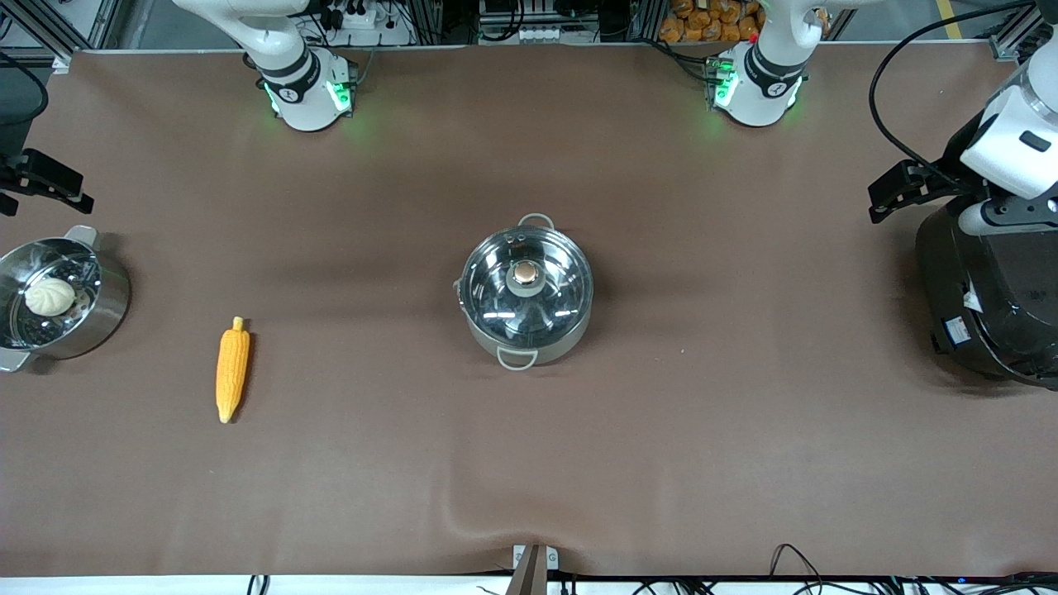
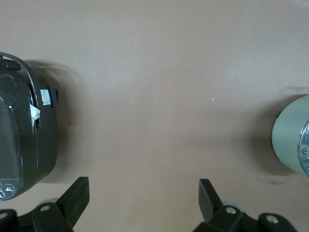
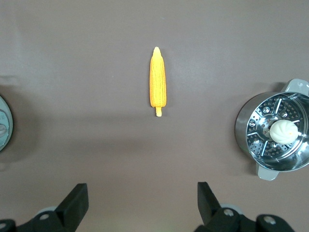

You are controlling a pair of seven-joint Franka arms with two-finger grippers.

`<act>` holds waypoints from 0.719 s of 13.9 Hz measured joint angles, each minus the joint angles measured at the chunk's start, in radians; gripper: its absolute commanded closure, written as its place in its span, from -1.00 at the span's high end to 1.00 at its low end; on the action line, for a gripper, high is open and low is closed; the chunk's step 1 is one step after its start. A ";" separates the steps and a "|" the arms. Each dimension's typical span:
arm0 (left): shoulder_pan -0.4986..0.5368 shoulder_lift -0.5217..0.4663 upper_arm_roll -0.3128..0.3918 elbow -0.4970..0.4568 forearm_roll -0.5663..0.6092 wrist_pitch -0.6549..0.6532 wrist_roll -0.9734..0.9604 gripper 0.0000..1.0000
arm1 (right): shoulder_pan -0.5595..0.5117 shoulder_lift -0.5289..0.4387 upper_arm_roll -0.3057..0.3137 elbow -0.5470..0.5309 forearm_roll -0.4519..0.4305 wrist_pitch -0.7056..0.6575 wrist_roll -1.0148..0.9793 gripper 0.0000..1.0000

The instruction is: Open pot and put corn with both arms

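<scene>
The steel pot (image 1: 526, 326) stands at the table's middle with its glass lid (image 1: 550, 293) and tan knob (image 1: 525, 273) on it. Its side also shows in the left wrist view (image 2: 289, 145), and its edge shows in the right wrist view (image 3: 2, 128). The corn (image 1: 232, 369) lies flat on the table toward the right arm's end; it also shows in the right wrist view (image 3: 158, 83). My left gripper (image 1: 888, 194) (image 2: 142, 188) is open and empty, up over the table beside the rice cooker. My right gripper (image 1: 50, 186) (image 3: 141, 191) is open and empty, up over the table near the steamer pot.
A steel steamer pot (image 1: 107, 310) (image 3: 251, 140) with a white bun (image 1: 50, 296) (image 3: 282, 130) stands at the right arm's end. A big black rice cooker (image 1: 992, 297) (image 2: 24, 140) stands at the left arm's end. Brown cloth (image 1: 529, 463) covers the table.
</scene>
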 measured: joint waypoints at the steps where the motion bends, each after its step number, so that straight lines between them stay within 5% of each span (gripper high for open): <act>1: 0.000 0.000 0.000 0.000 0.000 -0.001 0.000 1.00 | 0.000 0.000 0.000 0.000 0.000 0.000 0.000 1.00; 10: 0.000 0.011 -0.002 0.013 0.022 -0.034 0.000 1.00 | 0.000 0.001 0.000 0.000 0.000 0.000 0.000 1.00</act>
